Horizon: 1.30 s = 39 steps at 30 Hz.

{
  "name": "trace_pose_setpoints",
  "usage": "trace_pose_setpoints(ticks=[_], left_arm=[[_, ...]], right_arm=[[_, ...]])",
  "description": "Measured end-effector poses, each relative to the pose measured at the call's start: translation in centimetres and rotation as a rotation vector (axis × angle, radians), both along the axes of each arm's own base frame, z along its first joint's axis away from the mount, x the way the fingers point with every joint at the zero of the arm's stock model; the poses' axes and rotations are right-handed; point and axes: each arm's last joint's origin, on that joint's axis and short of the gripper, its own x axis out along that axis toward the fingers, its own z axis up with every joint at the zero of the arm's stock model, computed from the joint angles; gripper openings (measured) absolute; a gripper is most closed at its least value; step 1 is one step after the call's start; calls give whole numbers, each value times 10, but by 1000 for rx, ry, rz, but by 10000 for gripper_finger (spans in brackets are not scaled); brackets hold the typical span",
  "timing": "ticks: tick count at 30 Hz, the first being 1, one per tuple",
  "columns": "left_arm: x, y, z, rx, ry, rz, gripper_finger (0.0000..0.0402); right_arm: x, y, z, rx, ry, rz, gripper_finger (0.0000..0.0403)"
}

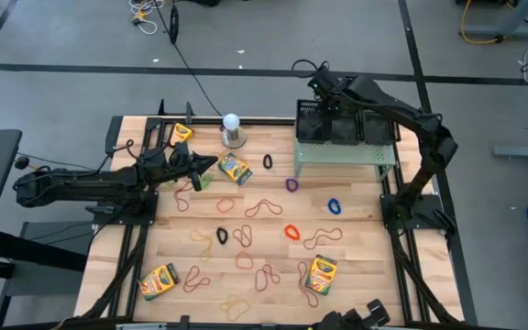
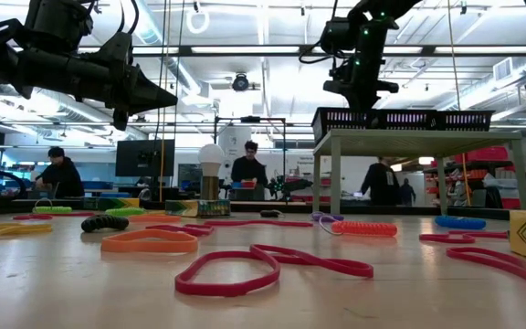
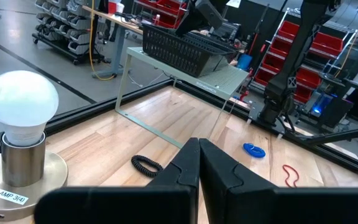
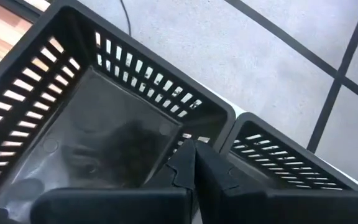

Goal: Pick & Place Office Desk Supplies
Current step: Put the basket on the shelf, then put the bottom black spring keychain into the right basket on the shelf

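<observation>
Scattered across the wooden table [image 1: 356,234]: thin rubber-band loops [image 1: 264,207] in red, orange, tan, purple, blue and black, lying flat. Four yellow-and-green crayon boxes: one [image 1: 235,169] near the lamp [image 1: 232,129], long axis diagonal; one [image 1: 182,134] at the far left edge; two [image 1: 159,280] [image 1: 323,273] near the front, both tilted. Black mesh baskets [image 1: 324,122] side by side atop the pale green riser [image 1: 345,153], long axes running away from the front. Right gripper [image 4: 191,147] clenched, empty, poised over the leftmost basket. Left gripper [image 3: 199,144] pinched closed, holding nothing, just beside the lamp-side crayon box.

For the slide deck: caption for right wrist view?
Shut right gripper above the empty black plastic mesh basket.
</observation>
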Motion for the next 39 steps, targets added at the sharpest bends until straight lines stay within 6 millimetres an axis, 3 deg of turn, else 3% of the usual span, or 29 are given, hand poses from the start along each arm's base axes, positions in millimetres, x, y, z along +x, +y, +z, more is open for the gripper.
trace_pose_setpoints(ticks=[6, 9, 13, 16, 23, 28, 34, 39], left_arm=[[0, 0, 0, -5, -1, 0, 7], [0, 0, 0, -30, -12, 1, 7], [1, 0, -1, -80, -26, 2, 7], [2, 0, -3, -82, -15, 2, 7], [8, 1, 6, -68, -48, -39, 7], [16, 3, 15, -46, -41, -55, 5], [30, 5, 29, -55, -51, -143, 19], [57, 8, 34, -83, 26, -284, 34]], right_arm=[[0, 0, 3, -24, -7, 11, 11], [1, 7, 16, -65, -46, 31, 11], [2, 33, 39, -120, -115, 136, 11], [10, 59, 46, -133, -213, 244, 8], [37, 126, 11, -124, -521, 558, 5], [31, 170, -9, -130, -655, 628, 3], [7, 198, -16, -153, -705, 563, 13], [-1, 208, -16, -153, -733, 593, 12]])
